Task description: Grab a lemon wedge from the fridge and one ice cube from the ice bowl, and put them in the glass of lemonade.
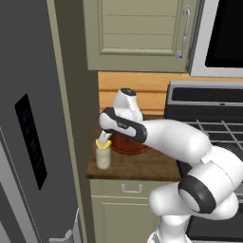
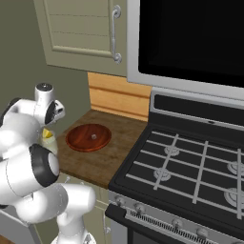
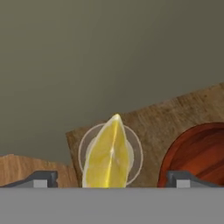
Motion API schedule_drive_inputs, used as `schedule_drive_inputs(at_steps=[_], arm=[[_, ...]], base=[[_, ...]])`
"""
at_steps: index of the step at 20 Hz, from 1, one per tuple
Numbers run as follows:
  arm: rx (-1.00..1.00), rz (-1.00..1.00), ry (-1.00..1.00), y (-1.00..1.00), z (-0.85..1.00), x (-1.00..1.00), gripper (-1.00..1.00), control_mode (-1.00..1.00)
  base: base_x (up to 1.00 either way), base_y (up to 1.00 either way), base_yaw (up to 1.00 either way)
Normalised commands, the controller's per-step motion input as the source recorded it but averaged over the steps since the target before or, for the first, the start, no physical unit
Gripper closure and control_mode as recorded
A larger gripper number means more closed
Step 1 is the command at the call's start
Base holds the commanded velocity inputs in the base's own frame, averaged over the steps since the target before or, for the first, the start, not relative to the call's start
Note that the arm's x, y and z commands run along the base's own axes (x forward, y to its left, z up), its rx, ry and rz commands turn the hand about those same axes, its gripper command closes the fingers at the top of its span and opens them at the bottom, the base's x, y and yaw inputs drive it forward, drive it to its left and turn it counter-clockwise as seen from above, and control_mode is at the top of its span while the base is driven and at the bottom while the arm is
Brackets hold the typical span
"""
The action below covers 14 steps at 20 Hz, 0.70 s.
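Wooden surface (image 1: 142, 166) beside fridge (image 1: 33, 142): claw (image 3: 111, 177) spread wide, gripping nothing; lemon wedge (image 3: 108, 155) centred between tips, point-up, directly over glass of lemonade (image 1: 103, 156); ice bowl (image 2: 88, 137) alongside.

The arm (image 1: 180, 142) is built of smooth, rounded white segments joined by dark grey to black rings at the joints. A round dark cap is seen atop one white link. The pincer's fingertips (image 3: 42, 178) are small, dark grey and blocky.
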Motion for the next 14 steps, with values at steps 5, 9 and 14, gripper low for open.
schedule_drive_inputs(at_steps=[5,9,14], arm=[[0.11,0.0,-0.19,-0.05,0.12,-0.62,-1.0,-1.0],[0.04,0.0,-0.11,-0.19,0.0,-0.84,-1.0,-1.0],[0.1,0.0,0.0,-0.52,0.12,-0.4,-1.0,-1.0]], base=[[0.0,0.0,0.0],[0.0,0.0,0.0],[0.0,0.0,0.0]])
